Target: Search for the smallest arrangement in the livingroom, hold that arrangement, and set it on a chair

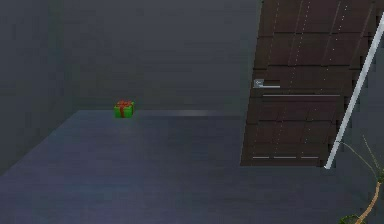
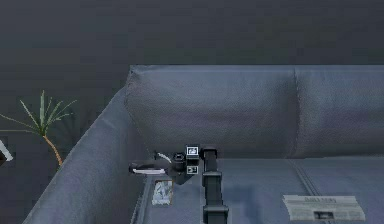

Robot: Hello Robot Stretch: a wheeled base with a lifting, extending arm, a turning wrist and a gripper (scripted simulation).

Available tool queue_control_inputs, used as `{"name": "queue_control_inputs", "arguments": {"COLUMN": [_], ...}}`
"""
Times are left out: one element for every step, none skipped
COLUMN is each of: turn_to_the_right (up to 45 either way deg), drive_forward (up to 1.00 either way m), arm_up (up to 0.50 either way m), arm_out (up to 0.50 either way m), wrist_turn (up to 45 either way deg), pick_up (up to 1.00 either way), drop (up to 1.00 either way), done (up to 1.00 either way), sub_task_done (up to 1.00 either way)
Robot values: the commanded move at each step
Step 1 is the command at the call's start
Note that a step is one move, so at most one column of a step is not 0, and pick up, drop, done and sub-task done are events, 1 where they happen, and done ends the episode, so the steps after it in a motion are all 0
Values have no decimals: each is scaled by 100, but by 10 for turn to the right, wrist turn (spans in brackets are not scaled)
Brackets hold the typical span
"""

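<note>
— So, which way is the arrangement from the gripper?
— Best guess, it's that spiky plant (image 2: 42,118) at the arm side view's left, past the sofa (image 2: 230,110). Thin leaves on a bent stem, foot hidden, so I wouldn't swear to it.
— And the gripper?
— The gripper (image 2: 140,167) sits low at the sofa's left end, fingers pointing left, toward the plant. The armrest (image 2: 95,150) stands between them, so they're well apart.
— Holding anything?
— Can't tell. A flat pale thing (image 2: 160,192) lies on the seat (image 2: 260,185) right by it, and how the fingers are set I can't tell either.
— Anything ahead?
— On the forward view, a green box (image 1: 124,109) with red ribbon on the floor (image 1: 150,170), a dark door (image 1: 300,80) at the right, and twigs (image 1: 362,158) at the lower right, likely the same plant. I'd judge a straight reach meets the armrest; the base must come round first.
</note>
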Motion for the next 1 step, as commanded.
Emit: {"name": "queue_control_inputs", "arguments": {"turn_to_the_right": [0], "drive_forward": [0], "arm_up": [0], "arm_out": [0], "wrist_turn": [180], "pick_up": [0], "drop": [0], "done": [0], "sub_task_done": [0]}}
